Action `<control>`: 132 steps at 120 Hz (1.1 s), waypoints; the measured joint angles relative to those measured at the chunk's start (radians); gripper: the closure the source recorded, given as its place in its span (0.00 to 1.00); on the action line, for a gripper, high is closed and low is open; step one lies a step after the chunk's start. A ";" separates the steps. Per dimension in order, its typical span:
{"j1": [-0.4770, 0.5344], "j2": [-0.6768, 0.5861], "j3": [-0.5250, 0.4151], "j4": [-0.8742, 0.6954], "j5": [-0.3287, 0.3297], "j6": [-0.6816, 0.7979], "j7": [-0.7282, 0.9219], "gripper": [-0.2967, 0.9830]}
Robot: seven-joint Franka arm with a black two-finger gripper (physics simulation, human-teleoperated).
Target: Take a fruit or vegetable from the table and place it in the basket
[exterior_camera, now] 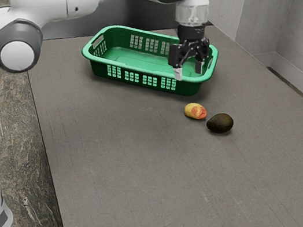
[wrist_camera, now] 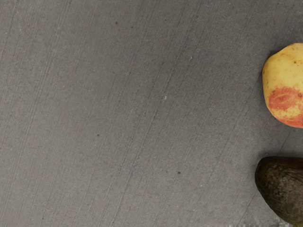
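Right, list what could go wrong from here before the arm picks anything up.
The yellow-red fruit and the avocado lie close together, so a finger of the open gripper could knock one while reaching for the other.

Both are rounded, so either might roll or slip if the fingers close off-centre.

The basket has raised walls; a fruit carried too low could catch the rim and drop outside.

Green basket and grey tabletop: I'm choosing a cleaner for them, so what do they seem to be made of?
The basket looks like smooth, satin moulded plastic: one even green, rounded rim, rows of cut-out holes in its walls. The tabletop looks matt and hard, with fine streaks and specks; concrete, stone or a printed laminate are all possible.
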 joint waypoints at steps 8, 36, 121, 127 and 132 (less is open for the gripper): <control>-0.001 0.022 0.001 0.006 0.004 0.002 0.121 0.23; -0.029 0.041 -0.091 0.012 0.150 0.087 0.537 0.23; 0.008 0.011 -0.170 -0.203 0.284 0.288 1.369 0.23; 0.036 0.016 -0.169 -0.201 0.285 0.291 1.407 0.23; 0.056 0.031 -0.170 -0.193 0.286 0.293 1.439 0.23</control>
